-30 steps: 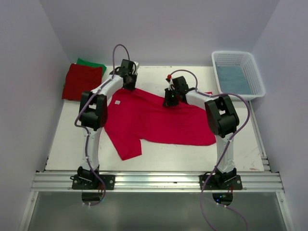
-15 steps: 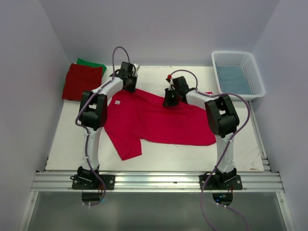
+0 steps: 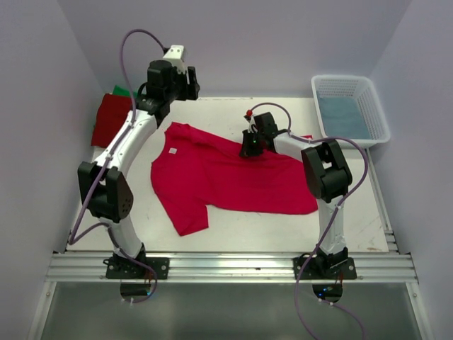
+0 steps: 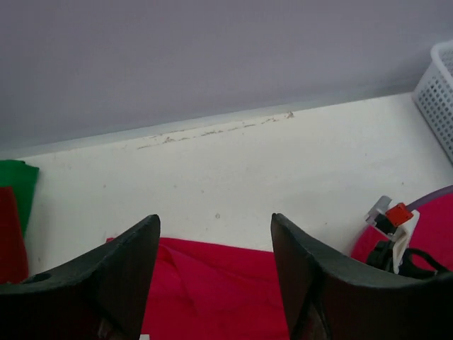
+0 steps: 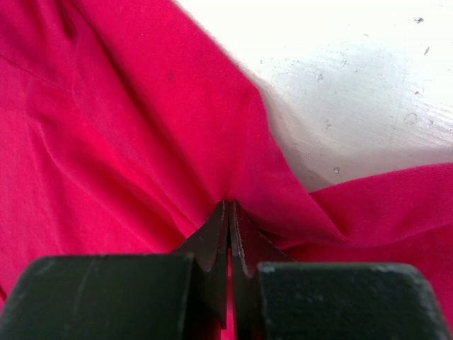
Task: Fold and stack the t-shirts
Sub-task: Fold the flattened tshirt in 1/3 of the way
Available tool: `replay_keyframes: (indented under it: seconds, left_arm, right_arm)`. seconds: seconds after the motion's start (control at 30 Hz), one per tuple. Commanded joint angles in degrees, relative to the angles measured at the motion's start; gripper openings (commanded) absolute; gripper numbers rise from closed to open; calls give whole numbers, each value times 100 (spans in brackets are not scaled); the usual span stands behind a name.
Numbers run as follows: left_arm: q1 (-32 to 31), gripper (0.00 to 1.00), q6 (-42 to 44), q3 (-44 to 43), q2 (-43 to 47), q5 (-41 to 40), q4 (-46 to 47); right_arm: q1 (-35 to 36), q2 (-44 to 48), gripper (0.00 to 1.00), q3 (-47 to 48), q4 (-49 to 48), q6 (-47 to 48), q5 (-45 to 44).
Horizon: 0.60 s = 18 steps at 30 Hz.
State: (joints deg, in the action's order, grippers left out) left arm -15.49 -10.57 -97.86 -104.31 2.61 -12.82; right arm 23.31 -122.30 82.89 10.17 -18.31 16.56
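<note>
A bright crimson-pink t-shirt (image 3: pixel 226 177) lies spread across the middle of the table, one sleeve toward the near left. My right gripper (image 3: pixel 248 149) is shut on a pinch of its far edge, and the cloth bunches at the tips (image 5: pixel 228 205). My left gripper (image 3: pixel 190 83) hangs open above the table's far left, with nothing between its fingers (image 4: pixel 214 218); the shirt's far edge (image 4: pixel 212 290) lies below it. A darker red t-shirt (image 3: pixel 110 117) lies folded at the far left on a green one (image 3: pixel 122 91), partly hidden by the left arm.
A white latticed basket (image 3: pixel 375 113) stands at the far right with a blue cloth (image 3: pixel 342 117) inside; its corner shows in the left wrist view (image 4: pixel 439 92). The back wall runs close behind the left gripper. The right arm's cable and red connector (image 4: pixel 396 212) sit beside the shirt.
My left gripper has opened, let go of the crimson-pink shirt's far left edge and risen up and back. The right gripper has stayed shut on the cloth.
</note>
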Motion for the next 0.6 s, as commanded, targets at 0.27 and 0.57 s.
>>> replay_keyframes:
  seconds: [0.27, 0.57]
  left_arm:
    - [-191, 77, -1175, 2918, 832, -402, -391]
    - [-447, 81, -1791, 3862, 1291, -560, 551]
  right_arm:
    - [-81, -330, 0, -326, 415, 196, -311]
    - [-81, -286, 0, -397, 389, 187, -329]
